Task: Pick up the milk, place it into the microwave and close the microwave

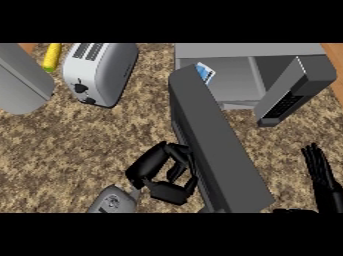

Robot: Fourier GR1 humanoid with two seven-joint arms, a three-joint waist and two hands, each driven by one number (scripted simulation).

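The microwave (244,75) stands at the back right of the counter with its cavity showing. A blue and white milk carton (206,72) sits inside at the cavity's left, partly hidden by the door. The dark microwave door (218,145) swings out towards me as a long slab. My left hand (161,173) rests against the door's left face near its lower end, fingers relaxed and bent, holding nothing. Fingers up and straight, my right hand (323,177) rests at the lower right, apart from the door.
A silver toaster (100,72) stands at the back left, with a yellow corn cob (52,56) beside it. A large grey rounded object (11,77) fills the far left. The microwave's dark control panel (296,90) juts out at the right. Speckled counter (70,145) lies between.
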